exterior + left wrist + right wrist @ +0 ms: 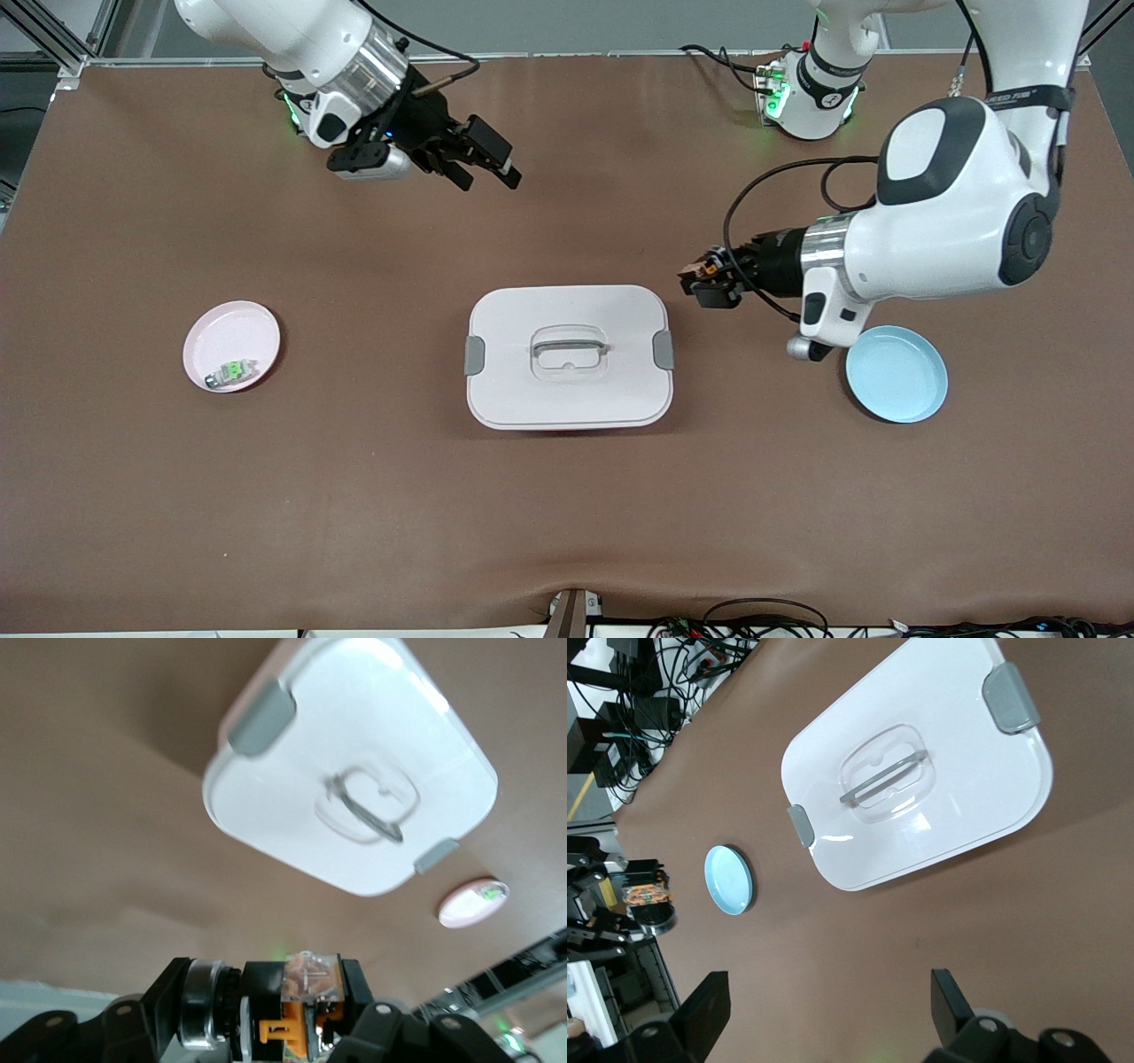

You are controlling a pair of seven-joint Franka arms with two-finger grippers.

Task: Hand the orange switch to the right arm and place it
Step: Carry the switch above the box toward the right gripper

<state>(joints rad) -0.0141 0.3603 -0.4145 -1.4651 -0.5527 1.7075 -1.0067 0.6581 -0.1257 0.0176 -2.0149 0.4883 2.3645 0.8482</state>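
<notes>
Left tool [700, 279]: clamped on the orange switch [706, 268], held aloft over bare desk [567, 514] just off the white lidded box [569, 356] at the left arm's end, wrist turned sideways so the part points toward the middle. Seen close in the left wrist view: switch [308, 992] pinched between the black fingers [357, 985], clear top and orange body showing.

Right tool [474, 159]: jaws spread wide, empty, hanging over bare desk near its own base, well apart from the switch; fingers [709, 1005] visibly splayed in its wrist view.

Handling, as a judgement: wide in the grip, rigid, very light, probably smooth plastic, so prone to twisting or popping out of a pinch. Best taken across the exposed middle of the body between the left fingers, flat faces to the pads, with a firm close before release.

Farther out: blue plate [897, 373] empty beneath the left arm; pink plate [231, 346] toward the right arm's end, carrying a small green-and-silver part [232, 371].
</notes>
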